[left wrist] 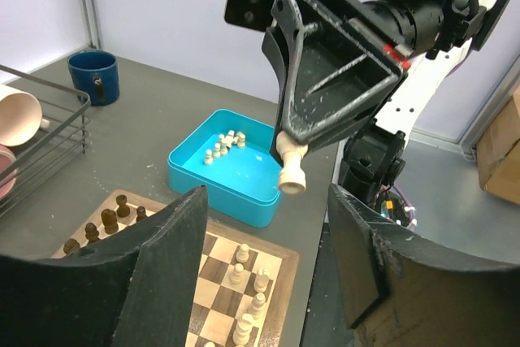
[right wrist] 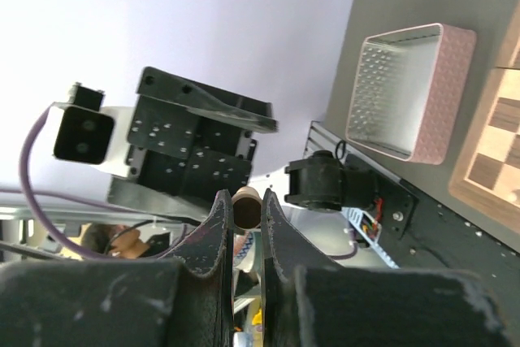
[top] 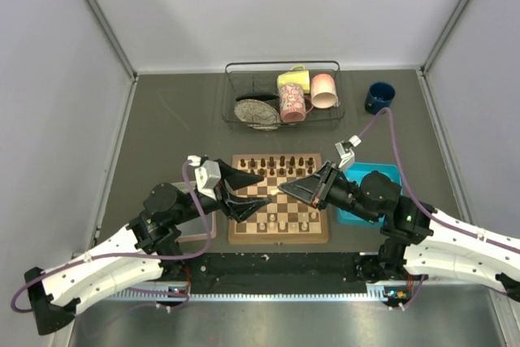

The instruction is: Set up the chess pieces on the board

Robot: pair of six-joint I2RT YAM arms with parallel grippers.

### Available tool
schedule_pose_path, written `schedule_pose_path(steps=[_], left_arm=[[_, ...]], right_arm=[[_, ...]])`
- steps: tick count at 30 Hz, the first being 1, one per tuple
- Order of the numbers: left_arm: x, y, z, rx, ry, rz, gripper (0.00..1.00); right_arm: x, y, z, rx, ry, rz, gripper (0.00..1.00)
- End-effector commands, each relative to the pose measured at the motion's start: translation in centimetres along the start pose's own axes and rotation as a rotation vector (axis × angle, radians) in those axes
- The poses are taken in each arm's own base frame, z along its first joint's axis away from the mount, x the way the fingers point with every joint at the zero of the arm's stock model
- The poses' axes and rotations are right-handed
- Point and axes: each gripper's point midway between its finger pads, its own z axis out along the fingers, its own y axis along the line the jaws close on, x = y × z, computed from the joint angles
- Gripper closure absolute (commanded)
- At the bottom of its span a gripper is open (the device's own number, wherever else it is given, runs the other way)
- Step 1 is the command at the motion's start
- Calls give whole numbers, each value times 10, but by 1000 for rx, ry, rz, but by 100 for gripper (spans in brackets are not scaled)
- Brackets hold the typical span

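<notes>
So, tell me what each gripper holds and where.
Right gripper pinches a pale cream wooden chess piece by its upper end; left gripper holds nothing.

Top cam: high, behind the near edge of the surface (top: 179, 119), tilted down and forward, with the board (top: 279, 198) mid-frame.
Left wrist cam: low and close over the board's left side, facing across it to the blue tray (left wrist: 227, 168) and right arm (left wrist: 422, 6).
Right wrist cam: rolled over, facing the opposite way, past the board's left edge to the pink tray (right wrist: 410, 91) and left arm (right wrist: 191, 152).
Both wrist cams catch the cream piece (left wrist: 290, 172). The board shows in all three.
</notes>
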Motion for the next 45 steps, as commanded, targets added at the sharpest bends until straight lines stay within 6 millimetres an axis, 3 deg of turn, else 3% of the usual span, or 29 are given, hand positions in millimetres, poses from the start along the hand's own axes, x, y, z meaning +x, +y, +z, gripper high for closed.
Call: schedule_pose_path(steps=[1, 19, 45], left_arm=[[-24, -12, 6, 50, -67, 24, 36], [-32, -23, 16, 100, -85, 17, 38], [-30, -28, 18, 115, -79, 4, 72]], right_arm=[[-10, 37, -3, -159, -30, 47, 100], [-5, 27, -2, -125, -12, 51, 100], [-4, 19, -3, -104, -13, 52, 100]])
